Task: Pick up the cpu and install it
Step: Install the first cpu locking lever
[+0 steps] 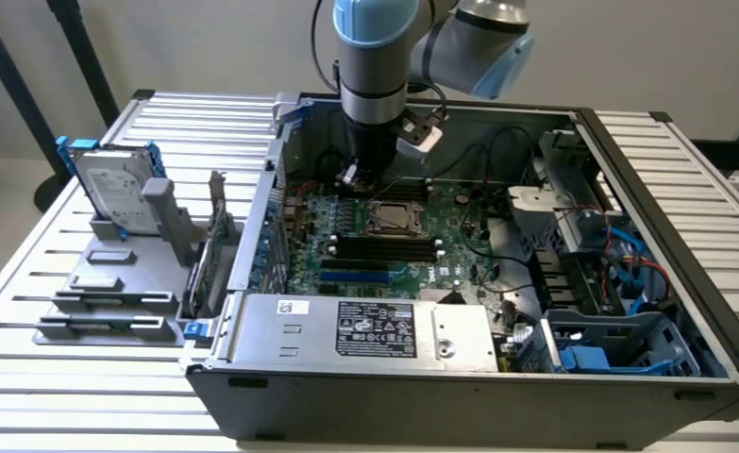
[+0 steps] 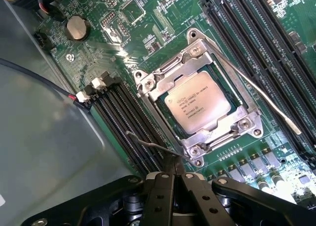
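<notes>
The cpu (image 2: 197,101) lies flat in its socket on the green motherboard (image 2: 133,18), silver top up with printed lettering showing, and the metal socket frame (image 2: 163,80) surrounds its edges. In the exterior view the cpu (image 1: 394,219) sits near the middle of the board inside the open computer case (image 1: 470,396).

The gripper (image 2: 174,172) hangs over the board just beside one corner of the frame, its fingers pressed together with nothing between them. The cpu is apart from the fingertips and is not held. A thin wire lever (image 2: 148,143) ends in a hook close to the fingertips, but it is unclear whether they touch it. A longer lever rod (image 2: 256,90) runs slanting along the far side of the frame, and whether it is latched is hard to tell.

From the exterior view the gripper (image 1: 354,176) reaches down into the case towards the back of the board, and the arm hides part of the board behind it. Black memory slots (image 2: 123,117) run alongside the socket. On the exterior view's left a hard drive (image 1: 111,189) stands upright in a grey rack.
</notes>
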Controlling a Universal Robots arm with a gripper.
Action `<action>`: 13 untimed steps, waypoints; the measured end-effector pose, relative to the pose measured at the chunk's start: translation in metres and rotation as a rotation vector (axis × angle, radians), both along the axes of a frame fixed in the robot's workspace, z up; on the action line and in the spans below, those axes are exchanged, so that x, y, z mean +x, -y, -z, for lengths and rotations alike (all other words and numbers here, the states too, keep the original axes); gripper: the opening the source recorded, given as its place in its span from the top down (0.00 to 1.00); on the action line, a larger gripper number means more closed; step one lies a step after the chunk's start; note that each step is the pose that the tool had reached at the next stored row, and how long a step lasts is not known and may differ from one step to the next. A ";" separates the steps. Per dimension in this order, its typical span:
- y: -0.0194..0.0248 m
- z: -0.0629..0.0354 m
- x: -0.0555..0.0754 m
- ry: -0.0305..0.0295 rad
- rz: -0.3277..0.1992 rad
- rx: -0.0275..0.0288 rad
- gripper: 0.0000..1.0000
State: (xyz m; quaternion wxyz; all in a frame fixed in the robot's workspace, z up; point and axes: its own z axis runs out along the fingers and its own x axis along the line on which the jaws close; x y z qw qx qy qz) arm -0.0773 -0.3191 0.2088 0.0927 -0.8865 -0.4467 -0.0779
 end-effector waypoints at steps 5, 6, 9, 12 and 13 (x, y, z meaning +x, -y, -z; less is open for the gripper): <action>0.0014 0.0000 0.000 0.0001 0.000 0.0000 0.89; 0.0015 0.0001 0.000 0.0001 0.000 0.0000 0.89; 0.0015 0.0001 0.000 0.0001 0.000 0.0000 0.89; 0.0015 0.0004 0.001 0.0001 0.000 0.0000 0.89; 0.0015 0.0006 0.001 0.0001 0.000 0.0001 0.89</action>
